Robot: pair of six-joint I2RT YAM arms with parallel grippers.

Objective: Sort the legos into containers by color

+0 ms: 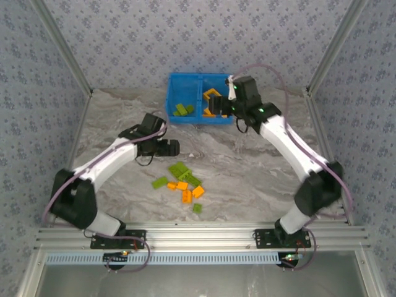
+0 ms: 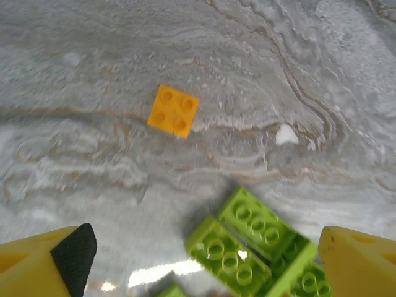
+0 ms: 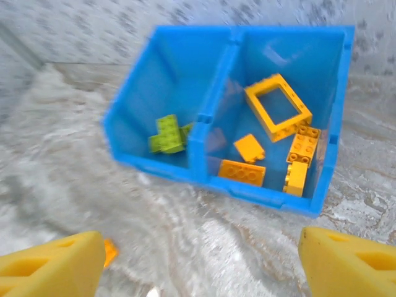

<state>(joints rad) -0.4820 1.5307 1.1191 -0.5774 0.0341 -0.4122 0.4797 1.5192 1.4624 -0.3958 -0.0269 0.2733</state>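
The blue bin (image 1: 189,80) stands at the back of the table. Its left compartment holds lime green bricks (image 3: 168,134); its right compartment holds the orange frame (image 3: 278,106) and other orange bricks (image 3: 242,172). My right gripper (image 3: 198,266) hangs open and empty over the table just short of the bin (image 3: 154,80), by its right compartment (image 1: 232,105). Several loose green and orange legos (image 1: 182,182) lie mid-table. My left gripper (image 1: 171,147) is open above their upper edge, with green bricks (image 2: 247,238) between its fingers (image 2: 52,266) and an orange 2x2 brick (image 2: 174,111) ahead.
The marble table (image 1: 247,167) is enclosed by patterned walls and metal posts. A small orange brick (image 3: 109,250) lies beside my right gripper's left finger. An aluminium rail (image 1: 198,235) runs along the near edge.
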